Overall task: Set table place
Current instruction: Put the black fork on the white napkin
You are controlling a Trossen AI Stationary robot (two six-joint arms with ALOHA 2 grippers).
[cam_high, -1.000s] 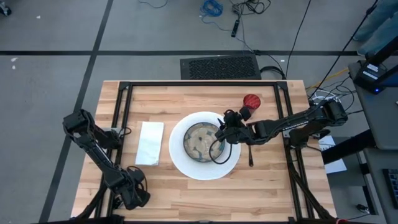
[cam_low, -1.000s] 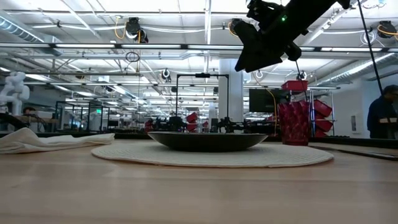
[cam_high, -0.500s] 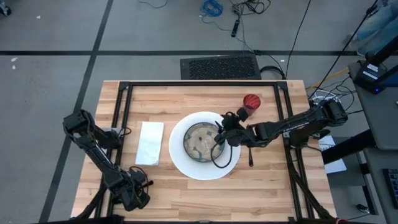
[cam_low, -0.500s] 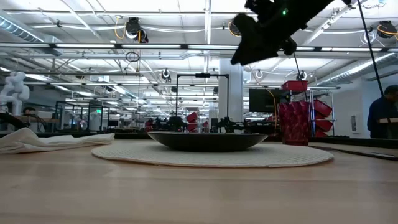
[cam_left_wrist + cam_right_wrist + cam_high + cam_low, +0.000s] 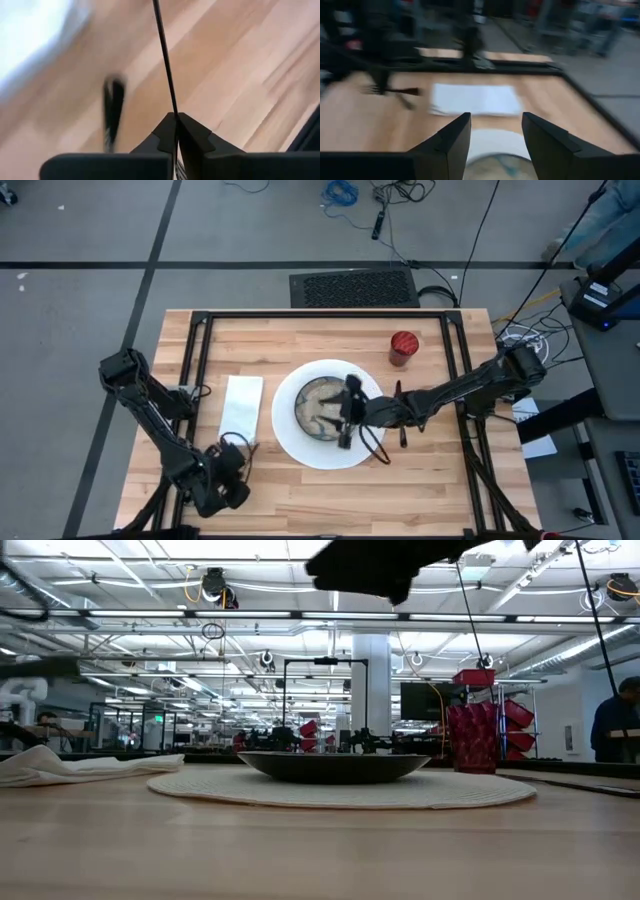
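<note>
While on plate [image 5: 300,442], empty bowl [image 5: 318,408]

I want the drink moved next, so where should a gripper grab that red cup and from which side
Probably the red cup is best taken by its side wall, around mid-height, jaws straddling it. It stands upright on the table beyond the plate, with bare wood all round. The right gripper, open over the bowl, is the nearer one; coming from the plate side looks unobstructed.
</note>
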